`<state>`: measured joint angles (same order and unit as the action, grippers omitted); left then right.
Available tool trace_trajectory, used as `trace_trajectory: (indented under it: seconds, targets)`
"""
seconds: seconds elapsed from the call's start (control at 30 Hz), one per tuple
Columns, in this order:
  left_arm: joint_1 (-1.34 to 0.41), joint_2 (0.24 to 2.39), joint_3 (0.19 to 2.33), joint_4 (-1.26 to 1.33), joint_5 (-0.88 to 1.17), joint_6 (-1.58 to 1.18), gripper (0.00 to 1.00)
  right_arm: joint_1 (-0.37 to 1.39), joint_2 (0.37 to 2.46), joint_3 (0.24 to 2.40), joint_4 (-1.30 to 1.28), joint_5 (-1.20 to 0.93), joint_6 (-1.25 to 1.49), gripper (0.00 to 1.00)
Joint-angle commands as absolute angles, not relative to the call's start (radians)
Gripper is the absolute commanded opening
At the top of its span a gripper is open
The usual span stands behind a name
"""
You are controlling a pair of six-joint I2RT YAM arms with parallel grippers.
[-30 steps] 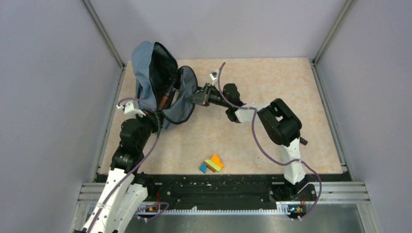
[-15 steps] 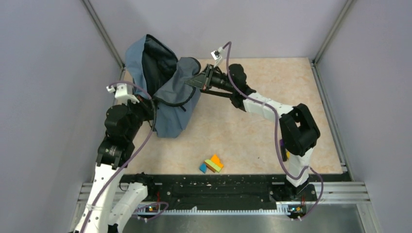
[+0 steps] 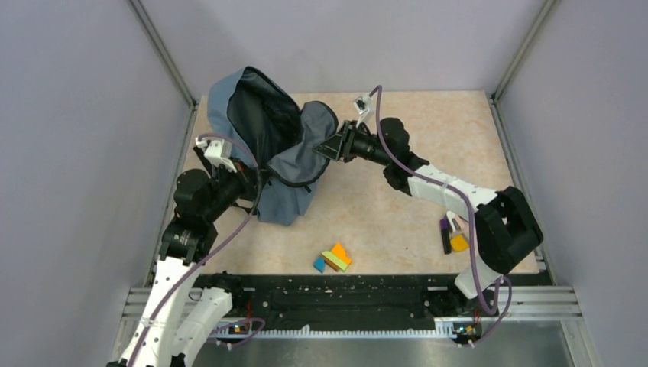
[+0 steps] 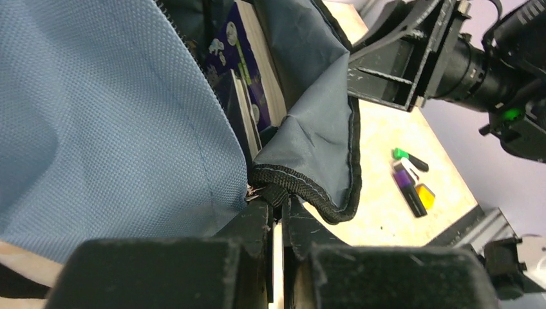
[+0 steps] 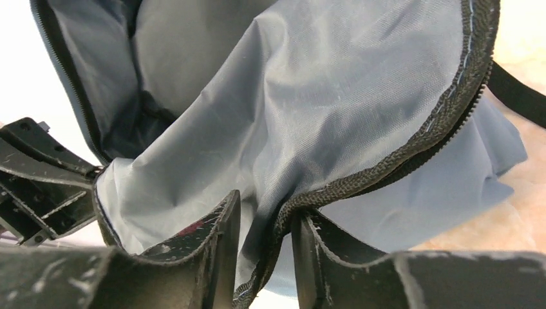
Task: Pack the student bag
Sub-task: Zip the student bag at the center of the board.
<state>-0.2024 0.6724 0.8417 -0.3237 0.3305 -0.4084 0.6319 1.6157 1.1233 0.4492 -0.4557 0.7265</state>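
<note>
Student bag [image 3: 269, 149]: large slate-blue fabric backpack with dark lining, in the upper left of the overhead view at the far left of the tabletop [image 3: 435, 130]. It is lifted off the surface at its mouth, which gapes open with the black zipper rim showing. Contents: books [image 4: 243, 77] standing on edge inside, one with a purple illustrated cover. Left hand [image 4: 278, 205]: clenched on the bag's black-bound rim, at the lower centre of the left wrist view. Right hand [image 5: 263, 215]: at the opposite side of the mouth, right of the bag in the overhead view. Its fingers stand apart with the zipper rim and grey lining hanging in the gap, and whether they press the cloth cannot be told. Also on the tabletop: a cluster of flat coloured blocks [image 3: 332, 258] in blue, green and orange, near the lower centre and well apart from the bag. A few small stick-shaped items [image 4: 409, 187] in green, purple and orange lie beside the right arm near the right edge.
</note>
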Motion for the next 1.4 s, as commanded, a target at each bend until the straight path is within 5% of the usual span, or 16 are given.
trace_trajectory:
  seconds: [0.0, 0.17, 0.37, 0.5, 0.6, 0.7, 1.37]
  targets:
    - [-0.199, 0.617, 0.800, -0.170, 0.405, -0.390, 0.00, 0.627, 1.547, 1.093, 0.494, -0.394, 0.687, 0.35]
    - [-0.199, 0.598, 0.796, -0.206, 0.398, -0.381, 0.00, 0.627, 1.496, 1.096, 0.374, -0.314, 0.606, 0.50]
    - [-0.199, 0.595, 0.791, -0.210, 0.413, -0.383, 0.00, 0.627, 1.447, 1.120, 0.245, -0.238, 0.518, 0.52]
    - [-0.199, 0.594, 0.795, -0.208, 0.411, -0.387, 0.00, 0.627, 1.446, 1.123, 0.230, -0.271, 0.520, 0.19]
    - [-0.199, 0.596, 0.815, -0.206, 0.420, -0.387, 0.00, 0.629, 1.441, 1.157, 0.187, -0.283, 0.508, 0.16]
    - [-0.199, 0.593, 0.856, -0.206, 0.417, -0.389, 0.00, 0.629, 1.429, 1.209, 0.133, -0.263, 0.473, 0.00]
    - [-0.199, 0.631, 1.070, -0.288, 0.413, -0.385, 0.00, 0.629, 1.473, 1.474, 0.325, -0.317, 0.618, 0.07]
